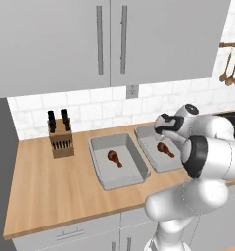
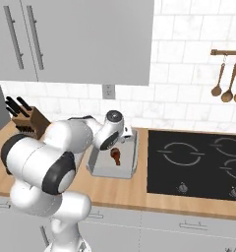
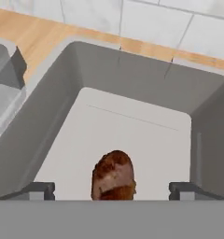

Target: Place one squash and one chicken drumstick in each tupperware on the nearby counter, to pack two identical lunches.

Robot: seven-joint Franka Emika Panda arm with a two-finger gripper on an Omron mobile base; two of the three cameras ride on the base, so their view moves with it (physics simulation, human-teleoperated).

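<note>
Reddish-brown drumstick, grey tupperware

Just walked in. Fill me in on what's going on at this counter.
A white robot arm is packing two grey tupperware on the wooden counter. Its gripper hangs open over the right tupperware, with a chicken drumstick lying on the floor of it between the fingertips. The left tupperware holds the other drumstick. I see no squash in either.

Bright even rendered light, soft faint shadows, no glare, slightly low-res blur.
</note>
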